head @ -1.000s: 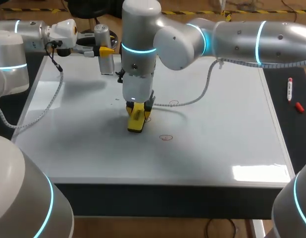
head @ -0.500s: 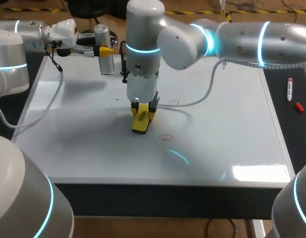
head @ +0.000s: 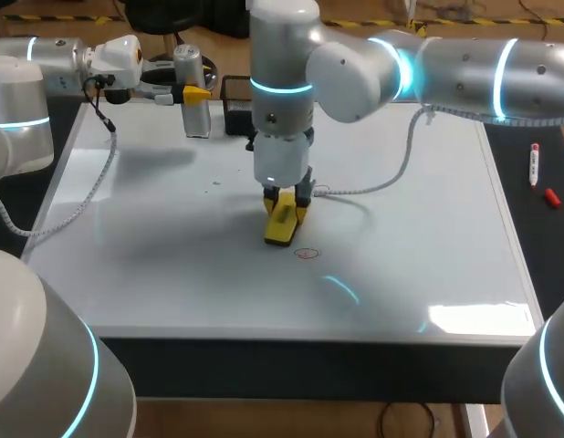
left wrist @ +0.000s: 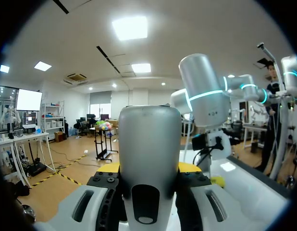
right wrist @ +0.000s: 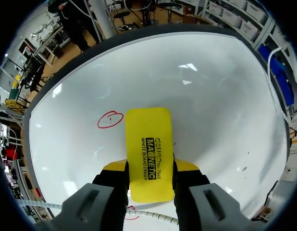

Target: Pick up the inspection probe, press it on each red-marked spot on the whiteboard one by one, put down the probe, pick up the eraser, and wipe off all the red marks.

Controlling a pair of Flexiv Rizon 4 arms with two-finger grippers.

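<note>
Far left first: the left arm comes in over the back-left corner of the whiteboard. Its left gripper is pinching the probe, a grey metal cylinder held upright near the back edge. On the left wrist camera the probe fills the gap between the fingers, with a yellow tip peeking out on either side, so both are clamped on it. That arm's cable droops along the board's left edge.

In the middle, the right arm reaches in from the right, past centre, pointing straight down. The right gripper squeezes the yellow eraser from both sides. The right wrist camera shows the same thing. The eraser's far end looks like it's resting on the board, though I can't quite see the contact. It's well apart from the front, left and right edges.

A red mark sits just beside the eraser toward the front-right, not touching it. A second red circle is behind the gripper, next to the grey cable looping over the board.

The surface is glossy white, with glare near the front-right corner. Off the right edge, a red marker and a small red cap lie on the dark table.
</note>
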